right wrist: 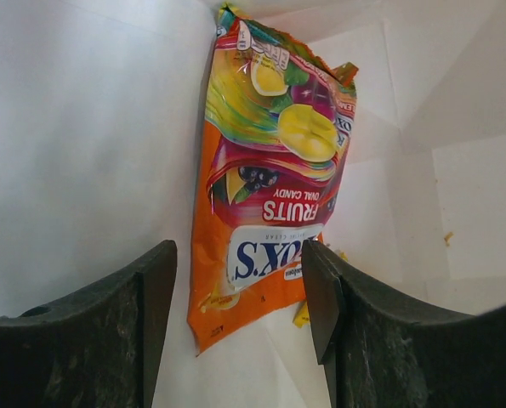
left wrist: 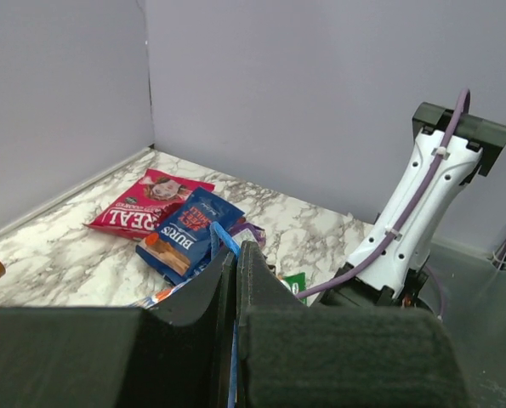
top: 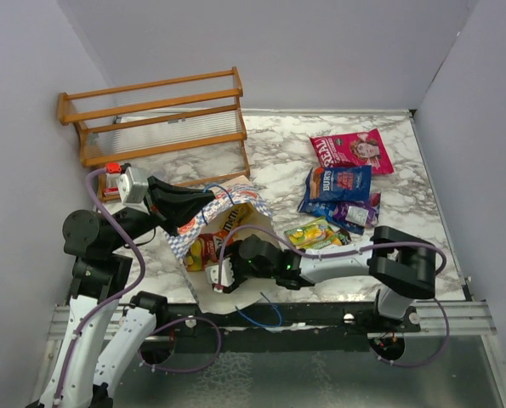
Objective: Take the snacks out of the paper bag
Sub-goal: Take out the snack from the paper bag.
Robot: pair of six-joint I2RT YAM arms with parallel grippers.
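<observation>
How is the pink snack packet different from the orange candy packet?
The pink packet is magenta with white letters; the orange candy packet is orange with fruit pictures. The pink packet lies out on the marble table; the orange candy packet is inside the paper bag. The open right gripper is right at the orange candy packet; no gripper is near the pink packet. Both are glossy snack packets.

Candy pack amid paper bag walls
</observation>
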